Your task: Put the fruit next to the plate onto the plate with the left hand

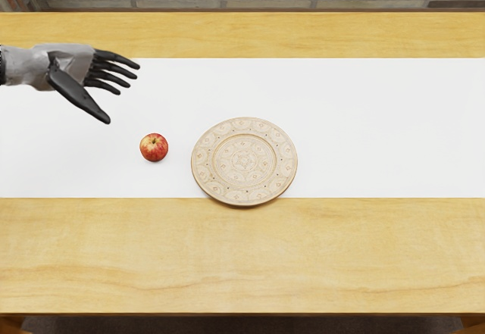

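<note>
Since the apple (154,147) sits on the table (242,251) just left of the plate (244,161), well clear of the left robot hand (97,78) (fingers spread, holding nothing), expect light, rigid, smooth, roll-prone fruit: wrap around its widest middle.

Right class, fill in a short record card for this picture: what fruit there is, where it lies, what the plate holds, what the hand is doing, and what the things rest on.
fruit: one red and yellow apple
apple position: on the white runner, left of the plate, not touching it
plate: round, beige, patterned, holds nothing
left hand: open, fingers spread, up and left of the apple, apart from it
right hand: not in view
surface: wooden table
task state: apple not yet on the plate
</note>
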